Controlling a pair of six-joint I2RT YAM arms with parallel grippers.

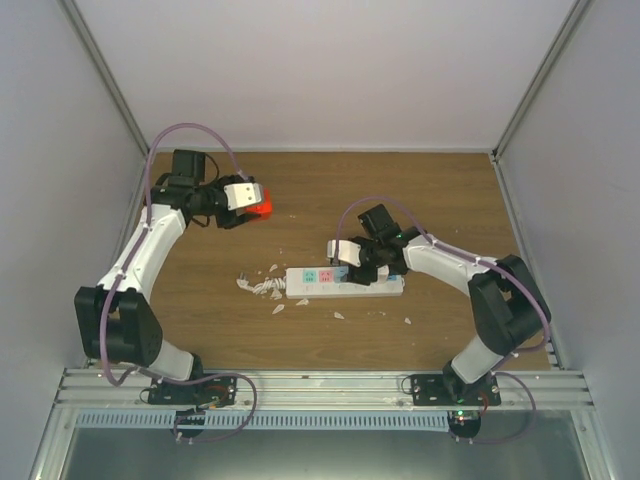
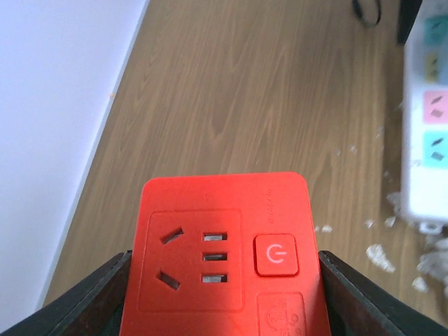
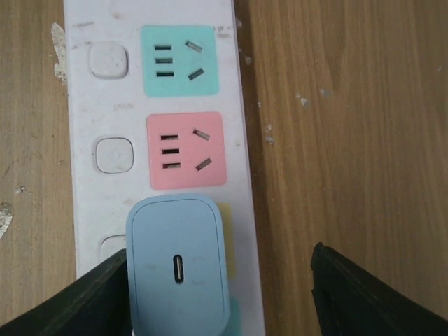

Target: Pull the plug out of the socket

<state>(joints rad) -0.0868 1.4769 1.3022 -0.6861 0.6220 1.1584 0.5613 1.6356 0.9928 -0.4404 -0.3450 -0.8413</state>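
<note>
From above, your bent left arm holds the left gripper (image 1: 250,199) well left of the socket (image 1: 345,283); your right gripper (image 1: 347,254) dips onto it. Left wrist: fingers (image 2: 91,297) clamp a red adapter (image 2: 224,252). Right wrist: jaws spread around the blue plug (image 3: 178,269), seated in the socket.
</note>
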